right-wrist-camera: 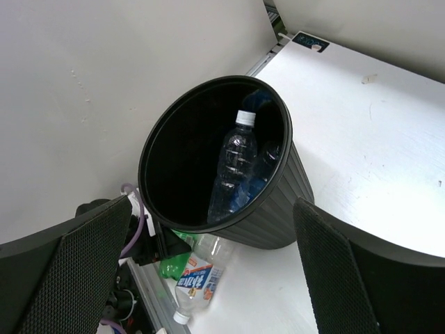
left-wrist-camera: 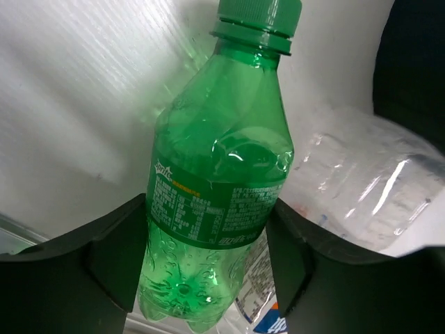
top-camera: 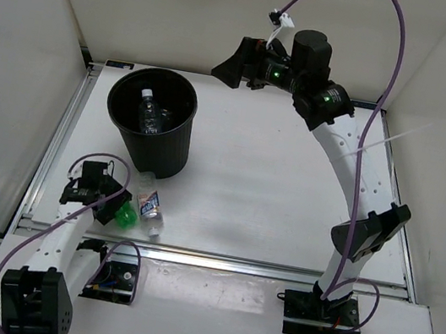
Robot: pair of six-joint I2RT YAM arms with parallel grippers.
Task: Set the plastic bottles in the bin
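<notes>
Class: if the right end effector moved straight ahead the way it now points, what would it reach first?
Most likely the black bin. The open right end effector frames the bin's mouth, where a clear bottle sits inside. Nothing shows in between, though depth is hard to judge from these views.

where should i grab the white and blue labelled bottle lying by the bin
Probably its labelled middle, from straight above, tool spanning its width. The white-blue label bottle lies on its side, cap toward the near edge, bin by its base, green bottle close beside it.
</notes>
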